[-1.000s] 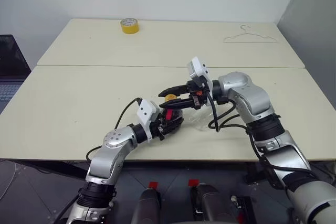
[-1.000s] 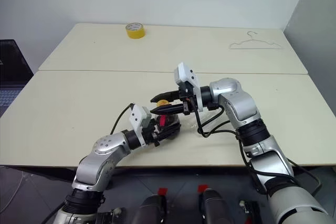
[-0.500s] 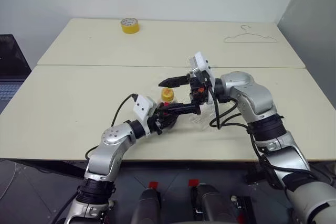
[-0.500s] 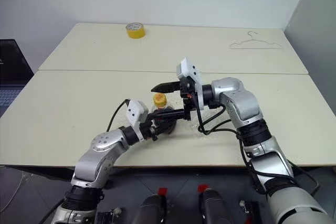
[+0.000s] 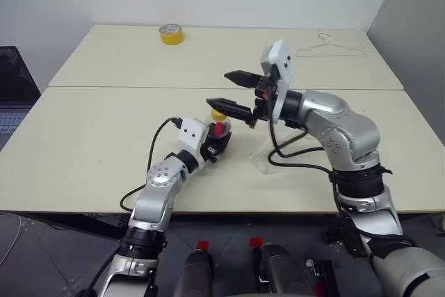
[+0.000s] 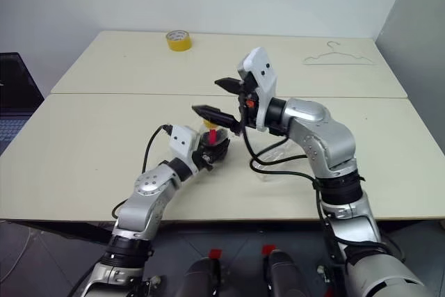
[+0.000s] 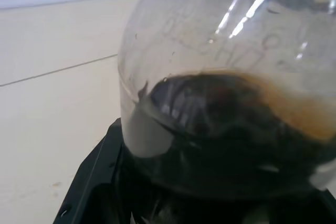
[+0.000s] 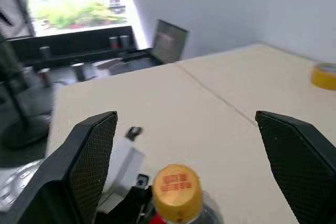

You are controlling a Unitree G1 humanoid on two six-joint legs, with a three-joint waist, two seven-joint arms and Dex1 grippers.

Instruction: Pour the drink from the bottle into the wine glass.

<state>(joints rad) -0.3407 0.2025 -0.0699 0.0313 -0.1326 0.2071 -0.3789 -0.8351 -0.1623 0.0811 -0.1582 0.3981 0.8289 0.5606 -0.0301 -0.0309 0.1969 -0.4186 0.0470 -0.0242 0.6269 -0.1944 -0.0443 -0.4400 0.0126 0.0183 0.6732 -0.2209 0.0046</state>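
Left eye view: the left gripper (image 5: 217, 142) has its fingers closed around the bottle (image 5: 220, 134), which stands upright near the middle of the near surface (image 5: 83, 151), yellow cap on, dark drink (image 7: 231, 129) low in its ribbed body. The right gripper (image 5: 235, 92) hangs just above and to the right of the cap, fingers spread wide and holding nothing. The wine glass (image 5: 268, 158) lies on the surface just right of the bottle, under the right forearm, partly hidden by black cables. A yellow tape roll (image 5: 171, 33) sits far left and a wire hanger (image 5: 330, 49) far right, both well apart from the arms. Open surface stretches left of the bottle and toward the near edge.
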